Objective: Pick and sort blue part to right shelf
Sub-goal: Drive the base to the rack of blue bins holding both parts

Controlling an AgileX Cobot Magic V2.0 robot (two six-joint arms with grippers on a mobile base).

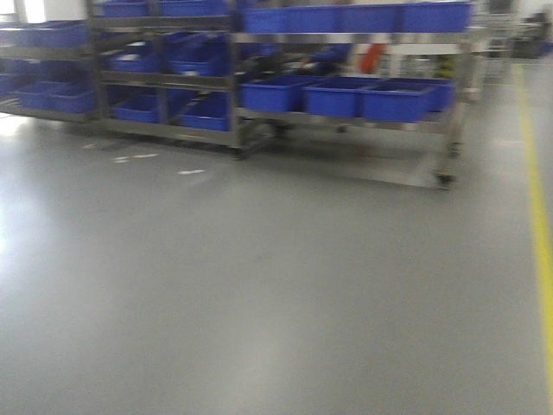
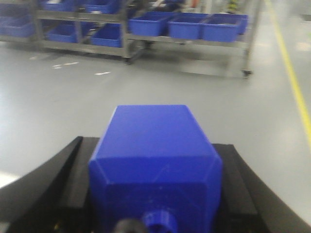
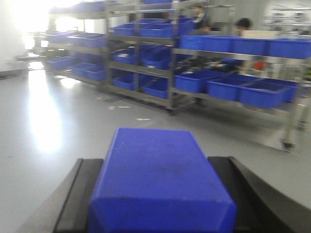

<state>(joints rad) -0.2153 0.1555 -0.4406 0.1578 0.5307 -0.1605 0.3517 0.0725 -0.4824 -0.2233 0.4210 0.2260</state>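
Note:
My left gripper is shut on a blue part, a chunky block with a round stub at its near end, held between black fingers. My right gripper is shut on a second blue block between black fingers. The right shelf, a grey steel rack with large blue bins, stands across the floor ahead, well away from both grippers. It also shows in the left wrist view and the right wrist view. Neither gripper shows in the exterior view.
More grey racks with blue bins stand to the left of it. Grey floor lies between me and the racks. A yellow line runs along the floor at right. Two people are behind the racks.

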